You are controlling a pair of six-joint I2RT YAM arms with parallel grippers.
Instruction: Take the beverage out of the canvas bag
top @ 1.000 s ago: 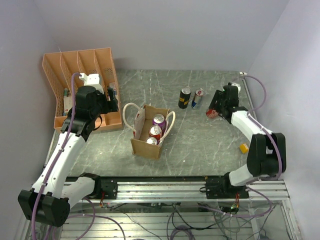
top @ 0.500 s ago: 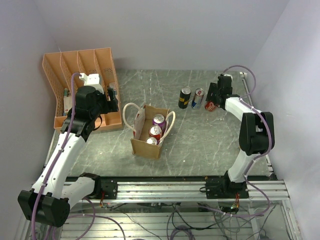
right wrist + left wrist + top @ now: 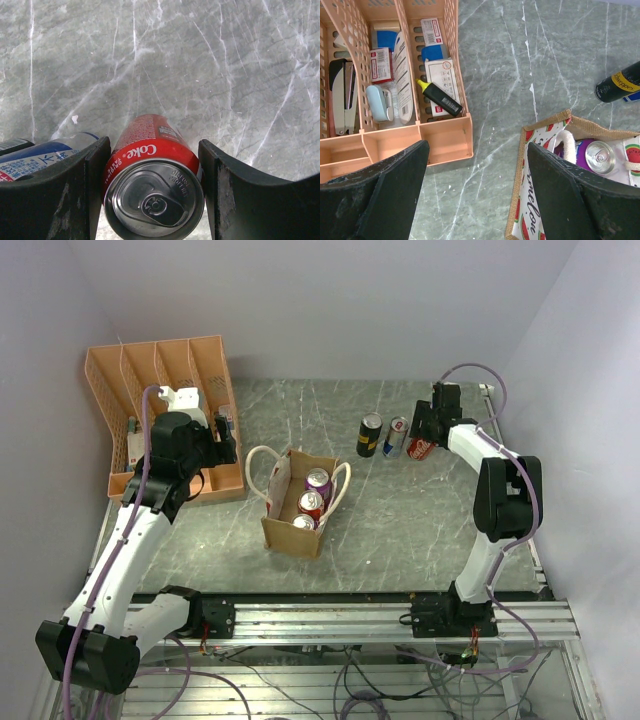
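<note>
The canvas bag [image 3: 283,532] stands open mid-table with a purple can [image 3: 318,481] and two red cans [image 3: 310,503] upright inside. My right gripper [image 3: 424,437] is at the far right, shut on a red Coke can [image 3: 150,165], which stands beside a blue-white can [image 3: 397,436] and a black can [image 3: 370,434]. In the right wrist view the fingers [image 3: 85,190] flank the Coke can closely. My left gripper [image 3: 475,190] is open and empty, hovering between the rack and the bag [image 3: 529,200]; the purple can [image 3: 599,156] shows in its view.
An orange slotted file rack [image 3: 165,370] with stationery lies at the far left, close to the left gripper; it also shows in the left wrist view [image 3: 445,140]. The bag's cream rope handles [image 3: 258,462] loop out to both sides. Side walls close in left and right.
My right gripper carried the Coke can left and away, from the right side to a spot beside the blue-white can. The left arm and the bag have not moved.
</note>
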